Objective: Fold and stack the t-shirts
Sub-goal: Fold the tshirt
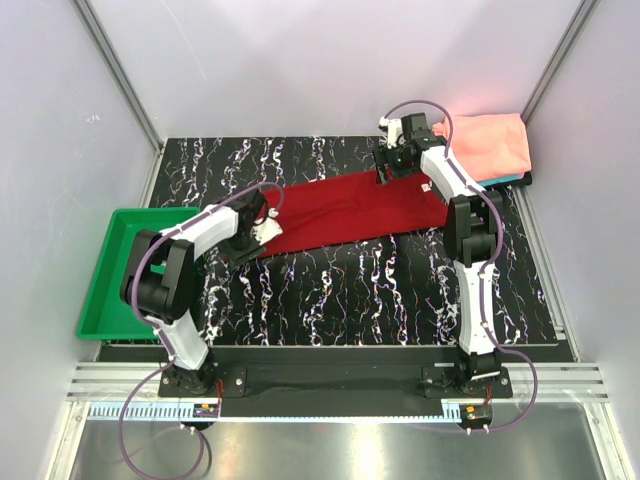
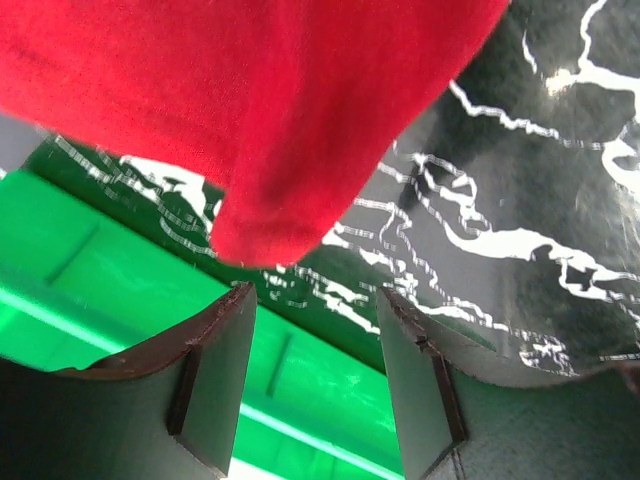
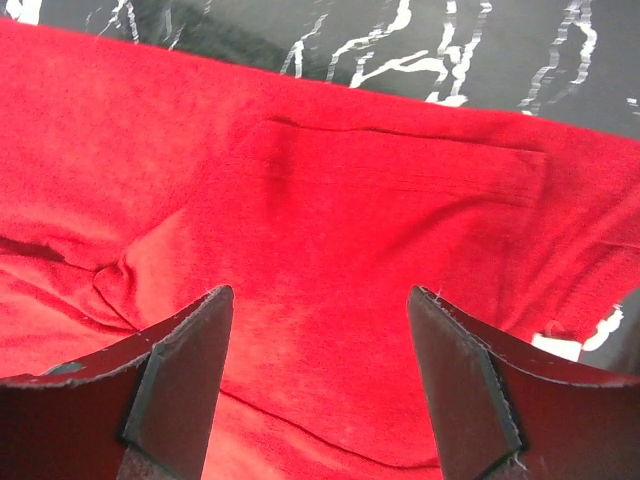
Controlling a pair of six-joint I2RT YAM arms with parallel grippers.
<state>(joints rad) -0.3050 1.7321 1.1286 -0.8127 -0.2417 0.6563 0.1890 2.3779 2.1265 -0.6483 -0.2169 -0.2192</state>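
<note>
The dark red t-shirt [image 1: 350,210] lies as a long band slanting across the black marbled mat [image 1: 380,290]. My left gripper [image 1: 262,230] is at its lower left end. In the left wrist view that gripper [image 2: 315,300] is open, and a rounded corner of the red shirt [image 2: 270,150] lies just past its tips, not between them. My right gripper [image 1: 388,168] hovers over the shirt's upper right end. It is open [image 3: 320,295], with only flat red cloth [image 3: 330,200] under the gap. A folded salmon-pink t-shirt [image 1: 490,145] rests at the back right on a teal one [image 1: 508,180], of which only an edge shows.
A green plastic tray [image 1: 105,275] stands over the mat's left edge and shows behind the left fingers [image 2: 215,380]. Grey walls with metal posts enclose the back and sides. Both arm bases are bolted along the near edge.
</note>
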